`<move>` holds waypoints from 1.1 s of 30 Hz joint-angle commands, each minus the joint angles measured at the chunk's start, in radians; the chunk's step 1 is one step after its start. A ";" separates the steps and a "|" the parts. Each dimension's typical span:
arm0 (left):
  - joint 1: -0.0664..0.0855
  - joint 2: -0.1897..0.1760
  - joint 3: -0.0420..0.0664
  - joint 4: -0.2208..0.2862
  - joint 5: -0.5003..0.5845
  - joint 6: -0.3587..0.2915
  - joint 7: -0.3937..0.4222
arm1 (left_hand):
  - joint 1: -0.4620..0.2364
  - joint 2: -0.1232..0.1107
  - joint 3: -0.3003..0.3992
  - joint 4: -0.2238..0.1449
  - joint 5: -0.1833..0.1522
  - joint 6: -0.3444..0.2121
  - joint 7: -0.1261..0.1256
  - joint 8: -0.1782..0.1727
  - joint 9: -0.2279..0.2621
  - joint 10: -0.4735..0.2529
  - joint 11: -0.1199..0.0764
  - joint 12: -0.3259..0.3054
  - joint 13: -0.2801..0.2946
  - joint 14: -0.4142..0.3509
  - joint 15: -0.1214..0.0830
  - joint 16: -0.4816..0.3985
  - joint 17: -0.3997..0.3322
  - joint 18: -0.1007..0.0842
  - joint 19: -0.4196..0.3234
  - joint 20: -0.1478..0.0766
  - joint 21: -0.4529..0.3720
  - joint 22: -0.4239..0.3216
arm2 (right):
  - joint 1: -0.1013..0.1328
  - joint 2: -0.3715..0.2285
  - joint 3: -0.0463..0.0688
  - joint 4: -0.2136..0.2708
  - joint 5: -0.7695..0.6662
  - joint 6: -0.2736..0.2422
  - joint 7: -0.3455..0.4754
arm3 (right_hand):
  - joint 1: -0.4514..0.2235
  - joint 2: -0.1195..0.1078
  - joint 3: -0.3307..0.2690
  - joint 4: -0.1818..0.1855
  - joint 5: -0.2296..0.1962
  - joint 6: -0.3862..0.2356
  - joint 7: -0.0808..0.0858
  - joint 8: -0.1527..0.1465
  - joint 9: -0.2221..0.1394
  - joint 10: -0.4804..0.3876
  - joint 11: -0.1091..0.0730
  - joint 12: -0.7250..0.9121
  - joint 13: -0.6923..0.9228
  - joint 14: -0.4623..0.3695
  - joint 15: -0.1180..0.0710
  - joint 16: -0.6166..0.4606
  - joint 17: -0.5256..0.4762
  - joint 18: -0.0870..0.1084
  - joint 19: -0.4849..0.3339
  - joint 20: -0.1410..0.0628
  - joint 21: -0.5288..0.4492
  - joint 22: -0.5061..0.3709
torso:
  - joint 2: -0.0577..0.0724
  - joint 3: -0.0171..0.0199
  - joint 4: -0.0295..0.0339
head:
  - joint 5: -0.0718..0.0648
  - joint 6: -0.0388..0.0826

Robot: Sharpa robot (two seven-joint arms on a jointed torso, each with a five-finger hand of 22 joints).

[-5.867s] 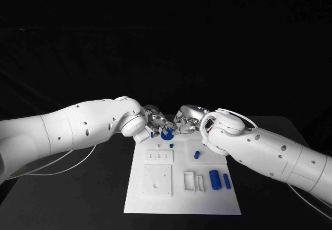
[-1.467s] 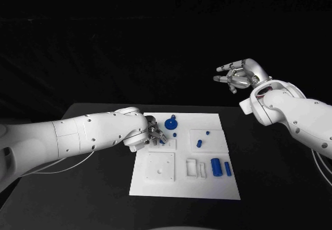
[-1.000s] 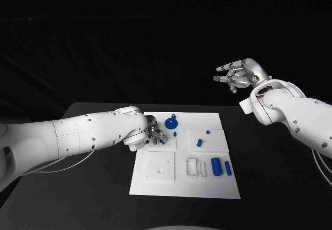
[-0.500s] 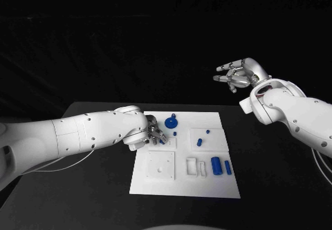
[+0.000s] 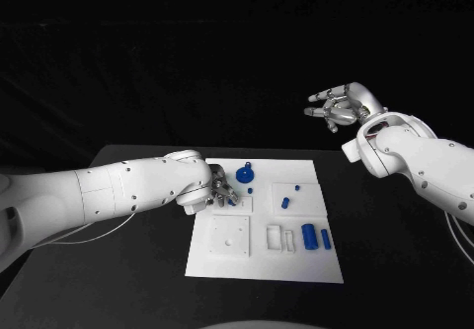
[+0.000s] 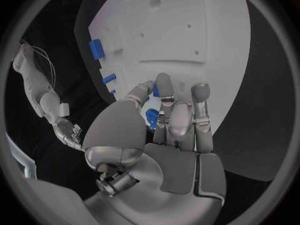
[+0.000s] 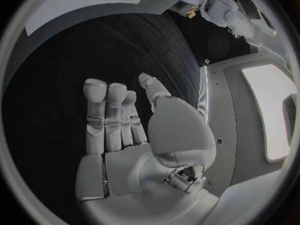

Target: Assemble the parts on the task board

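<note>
On the black table (image 5: 118, 274) the white task board (image 5: 265, 271) is lying flat, and the left arm (image 5: 109, 195) is reaching across its left edge, covering that corner of the plate. Its left hand (image 5: 219, 191) is hovering low over the upper-left part of the board, fingers curled together around a small blue part (image 6: 152, 118); the left wrist view is showing that piece pinched between the thumb and the fingers, with much of it hidden behind them. Just beyond the hand a round blue disc with a small knob (image 5: 244, 175) is sitting near the board's far edge, and a tiny blue peg (image 5: 250, 190) is standing just beside the fingertips. Further right, a short blue piece (image 5: 284, 203) is lying in a raised square panel, and a fat blue cylinder (image 5: 310, 237) and a slimmer blue rod (image 5: 325, 238) are lying side by side near the right edge. Two white rectangular frames (image 5: 277, 239) are sitting beside them, and a square white plate with a hole (image 5: 229, 236) is lying to their left. Whether the small pieces are seated in sockets or merely resting is hard to make out.

Well apart from the board, the right hand (image 5: 339, 107) is being held high above the table's far right corner, holding nothing, its fingers loosely spread and slightly bent.
</note>
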 commanded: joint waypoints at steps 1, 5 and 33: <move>-0.005 0.001 -0.003 -0.002 -0.006 0.034 -0.013 | 0.011 0.015 0.048 -0.053 -0.001 0.139 -0.082 0.007 0.363 0.051 -0.007 0.007 -0.001 0.007 0.002 0.005 0.001 -0.004 0.003 0.001 -0.004 0.002 | 0.000 0.001 0.001 0.001 -0.011 0.014 0.000 | -0.013 0.000 0.004 0.000 0.006 0.007 0.003 -0.004 -0.001 -0.004 -0.005 0.000 0.000 0.008 -0.002 -0.003 0.001 0.016 0.047 -0.006 -0.002 -0.001 | 0.000 -0.0001 -0.0002 | -0.001 0.000; -0.005 0.001 -0.003 -0.002 -0.007 0.036 -0.015 | 0.011 0.017 0.049 -0.053 -0.001 0.139 -0.082 0.006 0.365 0.051 -0.006 0.006 -0.002 0.007 0.003 0.005 0.002 -0.004 0.004 0.002 -0.004 0.004 | 0.000 0.000 0.001 0.002 -0.011 0.015 0.000 | -0.014 0.001 0.005 -0.003 0.007 0.006 0.003 -0.004 -0.001 -0.004 -0.005 -0.001 0.000 0.009 -0.002 -0.005 0.002 0.016 0.047 -0.006 0.002 -0.007 | 0.001 -0.0002 -0.0009 | 0.000 -0.002; -0.004 0.013 -0.003 -0.019 -0.014 0.075 -0.022 | 0.005 0.038 0.039 -0.046 -0.021 0.162 -0.088 0.007 0.392 0.051 -0.008 0.032 -0.035 0.011 0.008 0.024 0.026 -0.001 0.011 0.012 -0.010 0.032 | 0.000 0.004 0.001 -0.001 -0.015 0.019 -0.004 | -0.013 0.002 0.008 -0.006 0.007 0.007 0.003 -0.004 -0.001 -0.003 -0.005 0.000 0.000 0.009 -0.002 -0.006 0.003 0.016 0.047 -0.006 0.005 -0.010 | 0.000 0.0013 -0.0015 | 0.005 -0.007</move>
